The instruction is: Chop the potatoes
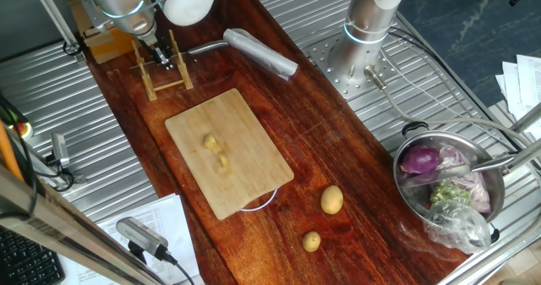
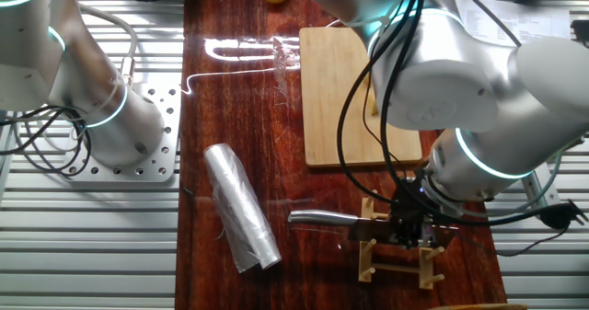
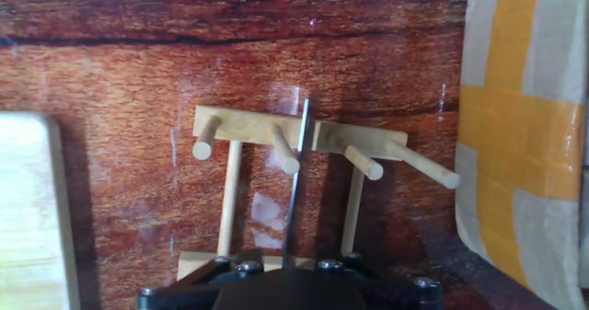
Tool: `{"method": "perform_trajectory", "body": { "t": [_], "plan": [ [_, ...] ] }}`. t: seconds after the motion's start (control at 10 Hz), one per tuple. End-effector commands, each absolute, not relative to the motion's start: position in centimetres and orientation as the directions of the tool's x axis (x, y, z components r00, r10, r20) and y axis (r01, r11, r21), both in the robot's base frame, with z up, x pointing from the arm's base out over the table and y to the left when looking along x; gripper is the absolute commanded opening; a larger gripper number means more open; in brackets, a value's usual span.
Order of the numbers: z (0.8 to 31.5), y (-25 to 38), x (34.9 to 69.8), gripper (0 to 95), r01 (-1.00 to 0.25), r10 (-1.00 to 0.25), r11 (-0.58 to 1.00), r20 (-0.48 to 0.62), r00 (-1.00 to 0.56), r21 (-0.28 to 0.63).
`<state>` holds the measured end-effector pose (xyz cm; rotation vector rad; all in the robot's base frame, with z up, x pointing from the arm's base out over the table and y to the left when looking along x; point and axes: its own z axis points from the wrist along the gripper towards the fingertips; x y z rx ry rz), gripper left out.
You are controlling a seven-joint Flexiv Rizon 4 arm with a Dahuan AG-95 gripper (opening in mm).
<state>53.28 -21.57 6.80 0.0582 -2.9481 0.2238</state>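
Two small pale-yellow potato chunks (image 1: 217,154) lie in the middle of the wooden cutting board (image 1: 245,179). My gripper (image 1: 165,57) is over the wooden peg rack (image 1: 166,75) beyond the board. It appears shut on the cleaver (image 2: 322,218), whose metal handle sticks out sideways. In the hand view the cleaver (image 3: 296,177) shows edge-on as a thin line between the rack's pegs (image 3: 281,144), running into my gripper (image 3: 287,271). My fingers themselves are hidden. In the other fixed view my arm covers the chunks.
Two whole potatoes (image 1: 331,199) (image 1: 312,241) lie on the dark wooden table beside the board. A foil-wrapped roll (image 1: 260,52) lies near the rack. A metal bowl (image 1: 412,196) of vegetables stands at the right. A taped box (image 3: 525,117) stands beside the rack.
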Motion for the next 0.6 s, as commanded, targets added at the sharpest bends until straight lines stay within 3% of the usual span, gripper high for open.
{"method": "perform_trajectory", "body": {
  "t": [0.1, 0.6],
  "plan": [
    [6.7, -21.7, 53.1, 0.0, -0.052, -0.024, 0.987, 0.18, -0.983, -0.151],
    [7.5, -22.9, 52.6, 0.0, -0.121, -0.096, 0.983, 0.176, -0.98, -0.139]
  ]
}}
